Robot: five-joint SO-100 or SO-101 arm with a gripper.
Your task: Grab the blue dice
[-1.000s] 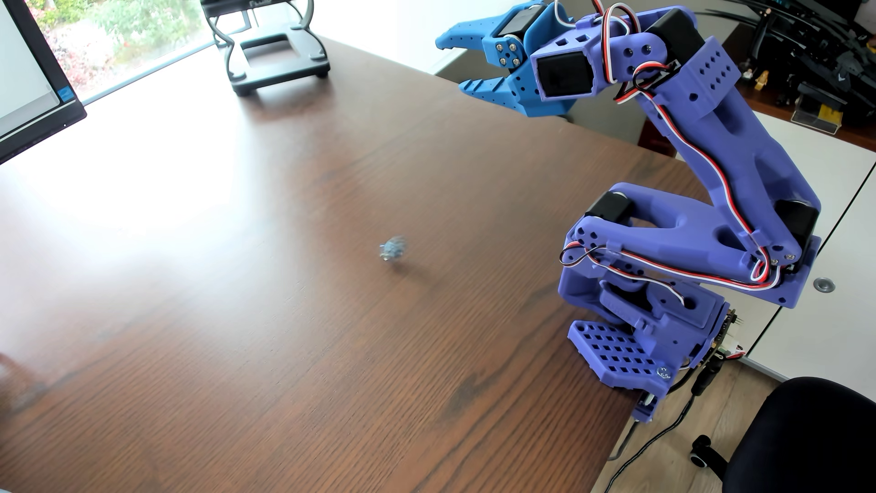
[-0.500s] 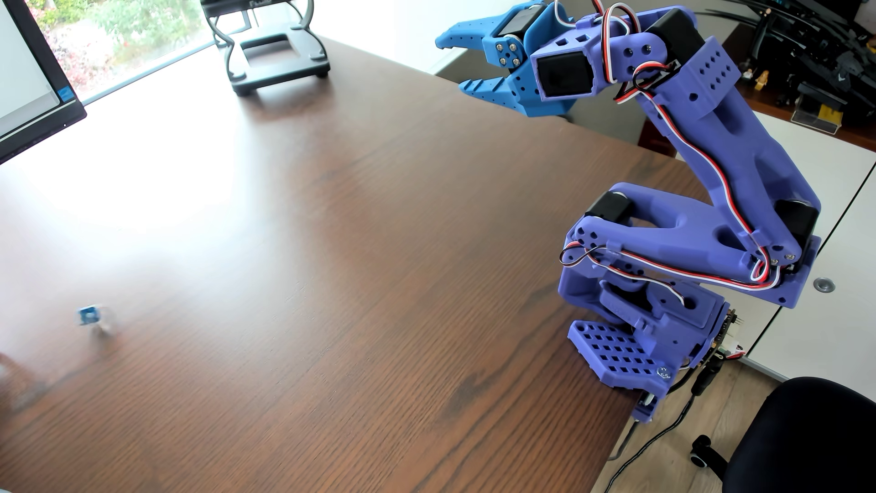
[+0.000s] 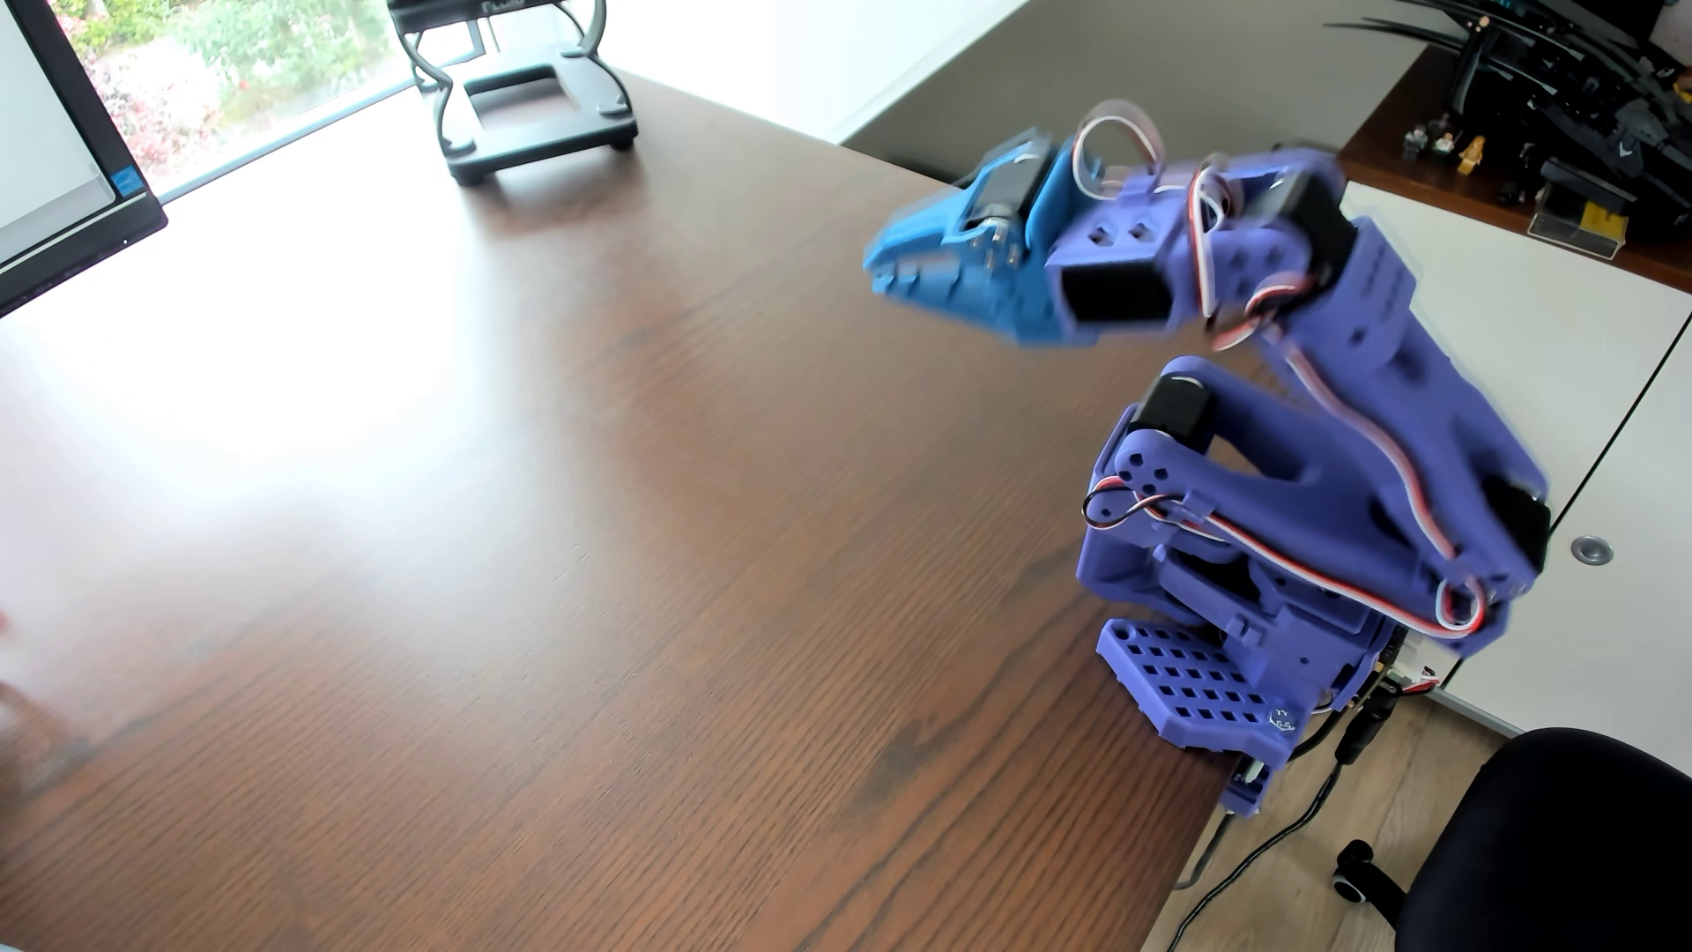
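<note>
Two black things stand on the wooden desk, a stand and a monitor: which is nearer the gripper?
The black stand at the desk's far edge; the monitor sits off at the view's left edge, farther from the gripper.

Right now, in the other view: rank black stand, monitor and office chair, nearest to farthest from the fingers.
From the fingers:
1. Black stand, at the table's far edge, to their left.
2. Office chair, bottom right, below table level; too close to call against the monitor.
3. Monitor, far left.
</note>
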